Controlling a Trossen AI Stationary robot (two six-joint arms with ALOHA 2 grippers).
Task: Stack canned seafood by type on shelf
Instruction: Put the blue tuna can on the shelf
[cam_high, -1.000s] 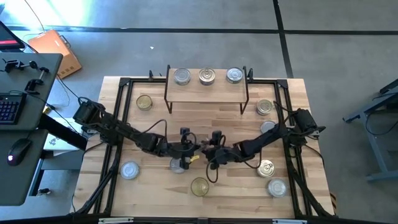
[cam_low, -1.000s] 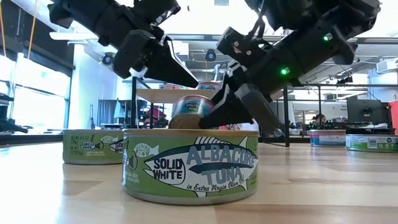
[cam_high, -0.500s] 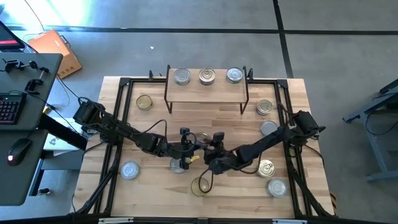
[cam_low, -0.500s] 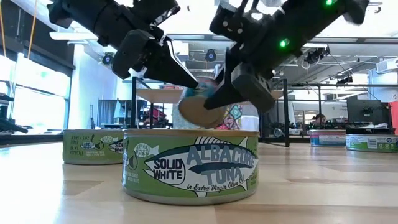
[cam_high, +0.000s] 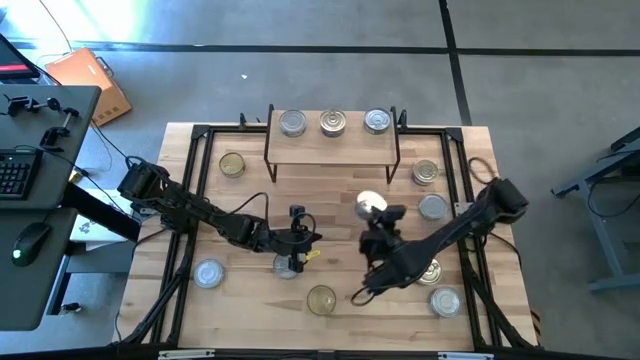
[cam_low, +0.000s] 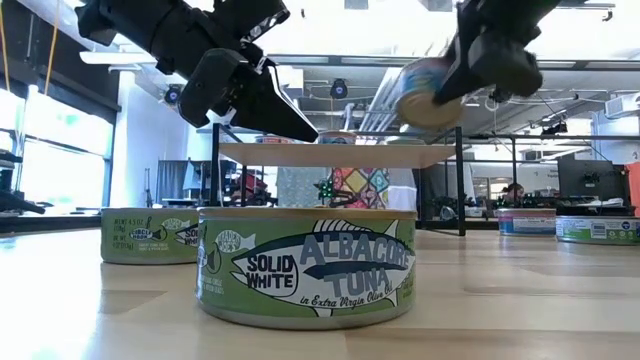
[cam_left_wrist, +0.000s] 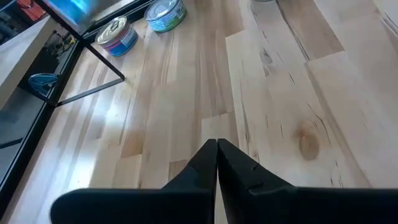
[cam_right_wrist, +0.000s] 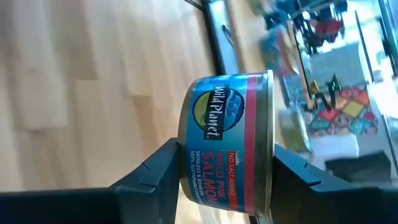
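The high view shows us the right gripper (cam_high: 374, 212) up in the air over the middle of the table (cam_high: 330, 205), in front of the shelf (cam_high: 331, 137). Its fingers are squeezed on a salmon tin (cam_high: 370, 204), and the tin's silver top faces up at us. In the right wrist view we can read the blue and red label, "Wild Planet" and "salmon", on that salmon tin (cam_right_wrist: 227, 144), with one dark finger on each flat end. In the low view the tin (cam_low: 428, 92) hangs a bit higher than the shelf board (cam_low: 338, 154) and looks tilted.

The left gripper (cam_high: 297, 250) is over the table, near the front and left of the middle. Its fingers (cam_left_wrist: 214, 163) are pressed together with nothing between them. Just under it we see a silver tin (cam_high: 287, 265), though we cannot tell if they touch.

Three silver tins (cam_high: 333, 122) stand in a row on the shelf. More tins sit on the table. A gold one (cam_high: 232, 164) is at the back left and a silver one (cam_high: 209, 273) at the front left. An albacore tuna tin (cam_low: 306, 263) with a green label sits at the front middle. Four more tins (cam_high: 431, 207) line the right side.
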